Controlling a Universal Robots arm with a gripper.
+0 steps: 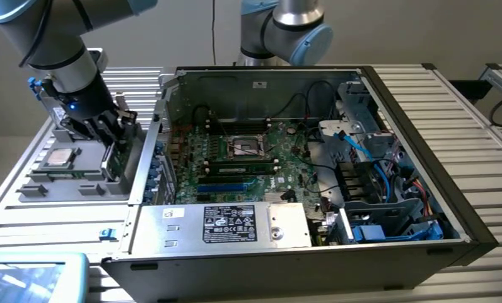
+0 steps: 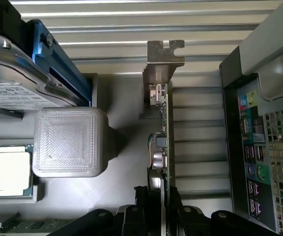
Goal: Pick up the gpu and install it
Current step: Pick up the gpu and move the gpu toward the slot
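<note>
1. Gripper (image 2: 157, 210) fingers (image 2: 140, 212) pinch the gpu (image 2: 162, 128), one on each face of the card.
2. Seen edge-on, the card stands upright at the grey parts tray (image 2: 82, 196), beside a processor (image 2: 9, 169) and a hard drive (image 2: 14, 83).
3. An open computer case (image 1: 318, 158) lies to the exterior view's right of the tray.

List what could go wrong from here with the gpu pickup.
1. The gripper straddles the gpu well away from its metal bracket, so the card might tilt or twist when lifted.
2. The computer case wall stands close beside the tray, so the card could clip it on the way across.
</note>
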